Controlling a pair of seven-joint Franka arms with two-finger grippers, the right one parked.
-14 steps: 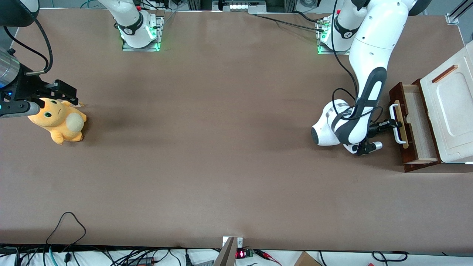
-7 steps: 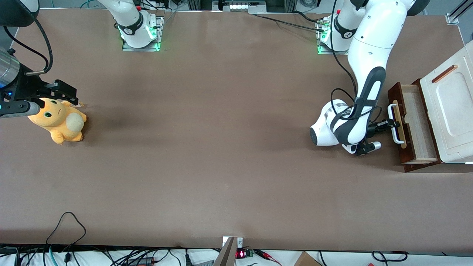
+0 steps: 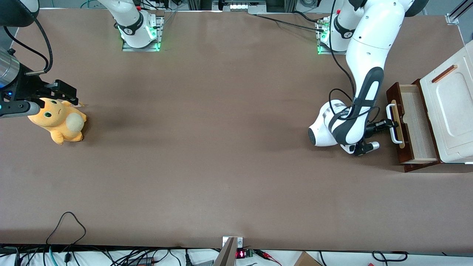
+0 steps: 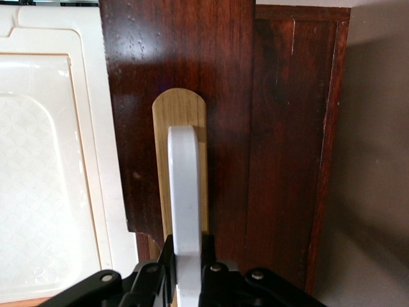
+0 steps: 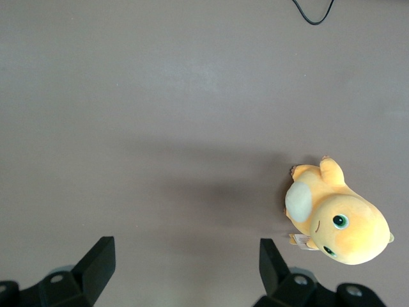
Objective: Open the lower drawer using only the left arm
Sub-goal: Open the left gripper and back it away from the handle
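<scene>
The pull is under way: the gripper (image 3: 387,125) of the left arm (image 3: 366,70) has its fingers (image 4: 156,281) clenched on the white loop handle (image 4: 184,211), one on each side of the loop. The lower drawer (image 3: 410,122) stands partly drawn out of the cabinet (image 3: 449,111) at the working arm's end of the surface (image 3: 221,147), its pale inside showing just past the fingers, between them and the white moulded panel.

As a judgement, the next move calls for a straight draw along the drawer's own line, away from the cabinet, with the grip held square so the loop does not slip or the drawer bind.

Counted: one drawer open, one loop handle, one pale wood strip (image 4: 160,160) beneath it, one thin copper-brown bar (image 3: 444,74) on the panel, and one orange plush toy (image 3: 59,123) well apart from the fingers, toward the parked arm's end.
</scene>
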